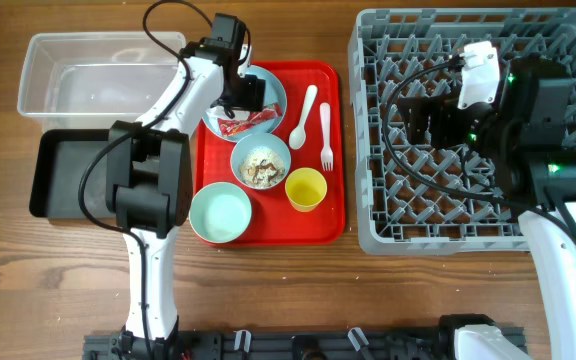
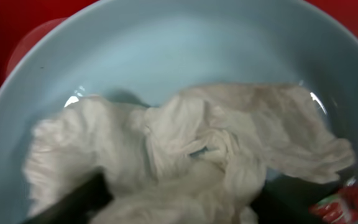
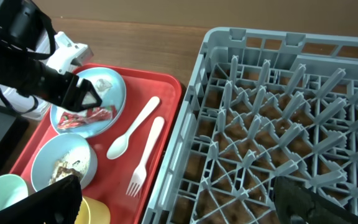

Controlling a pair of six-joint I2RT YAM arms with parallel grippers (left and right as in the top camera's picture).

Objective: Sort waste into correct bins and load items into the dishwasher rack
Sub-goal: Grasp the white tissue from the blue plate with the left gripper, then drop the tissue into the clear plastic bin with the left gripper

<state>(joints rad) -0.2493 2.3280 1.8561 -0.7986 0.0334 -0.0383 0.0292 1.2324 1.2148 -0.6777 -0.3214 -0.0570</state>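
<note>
My left gripper [image 1: 240, 95] is low over the light blue plate [image 1: 273, 88] on the red tray. In the left wrist view its open fingers [image 2: 182, 196] straddle the crumpled white tissue [image 2: 197, 143] lying in the plate [image 2: 166, 50]. The red wrapper [image 1: 245, 125] lies at the plate's edge and also shows in the left wrist view [image 2: 344, 202]. My right gripper [image 1: 418, 118] hovers open and empty over the grey dishwasher rack [image 1: 368, 150]; the right wrist view shows its fingers [image 3: 179, 199] wide apart above the rack [image 3: 191, 124].
The red tray [image 1: 313, 232] also holds a pale blue bowl with food scraps [image 1: 260, 160], a mint bowl [image 1: 220, 213], a yellow cup [image 1: 306, 189], a white spoon [image 1: 304, 113] and a fork [image 1: 325, 130]. The clear tub [image 1: 88, 75] and black tray [image 1: 58, 175] stand left.
</note>
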